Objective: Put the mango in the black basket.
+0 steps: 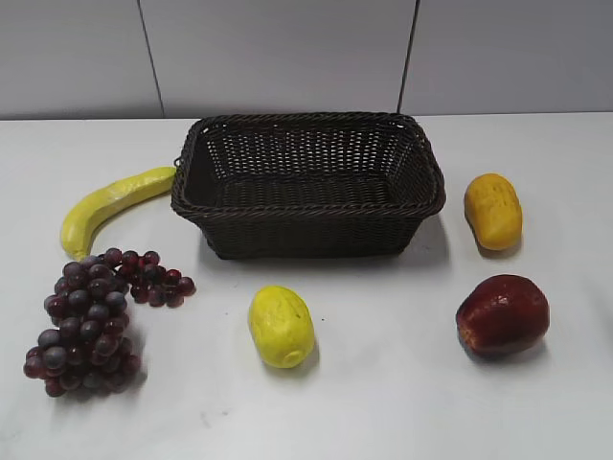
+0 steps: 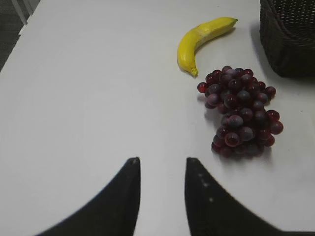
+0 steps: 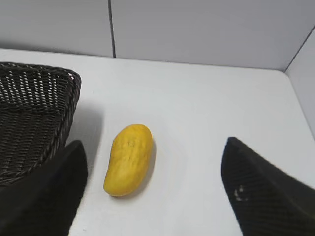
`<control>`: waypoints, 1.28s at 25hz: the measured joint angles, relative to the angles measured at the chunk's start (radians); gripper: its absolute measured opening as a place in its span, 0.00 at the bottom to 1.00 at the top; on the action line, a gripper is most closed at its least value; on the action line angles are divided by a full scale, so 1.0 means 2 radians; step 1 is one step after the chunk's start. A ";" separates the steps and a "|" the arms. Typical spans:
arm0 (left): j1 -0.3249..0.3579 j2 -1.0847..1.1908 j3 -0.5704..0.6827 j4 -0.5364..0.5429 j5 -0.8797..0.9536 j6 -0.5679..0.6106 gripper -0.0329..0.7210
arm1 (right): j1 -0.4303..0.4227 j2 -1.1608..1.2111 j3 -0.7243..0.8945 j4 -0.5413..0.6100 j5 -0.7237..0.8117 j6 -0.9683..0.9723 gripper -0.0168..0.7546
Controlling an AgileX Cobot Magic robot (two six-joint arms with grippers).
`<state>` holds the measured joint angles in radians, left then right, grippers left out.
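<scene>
The orange-yellow mango [image 1: 493, 211] lies on the white table right of the black basket [image 1: 308, 230]. In the right wrist view the mango [image 3: 128, 159] lies ahead, between my right gripper's [image 3: 153, 145] wide-open fingers, nearer the left finger, with the basket's corner [image 3: 34, 123] to its left. My left gripper [image 2: 162, 160] is open and empty over bare table, left of and nearer than the grapes. Neither gripper shows in the exterior view.
A banana [image 1: 110, 203] and a bunch of dark red grapes [image 1: 91, 316] lie left of the basket; they also show in the left wrist view, banana [image 2: 202, 42] and grapes [image 2: 241, 110]. A pale yellow oval fruit [image 1: 281, 326] and a red apple [image 1: 502, 314] lie in front.
</scene>
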<state>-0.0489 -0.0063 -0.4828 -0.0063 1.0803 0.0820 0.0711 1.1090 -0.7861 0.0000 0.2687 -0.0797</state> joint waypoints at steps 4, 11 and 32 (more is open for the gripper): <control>0.000 0.000 0.000 0.000 0.000 0.000 0.35 | 0.000 0.118 -0.093 0.005 0.074 0.000 0.87; 0.000 0.000 0.000 0.000 0.000 0.000 0.35 | 0.006 0.280 -0.218 0.023 0.160 -0.001 0.87; 0.000 0.000 0.000 0.000 0.000 0.000 0.35 | 0.024 0.511 -0.313 0.015 0.138 -0.002 0.86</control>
<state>-0.0489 -0.0063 -0.4828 -0.0063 1.0803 0.0820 0.1183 2.1316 -1.4125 0.0301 0.5445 -0.0845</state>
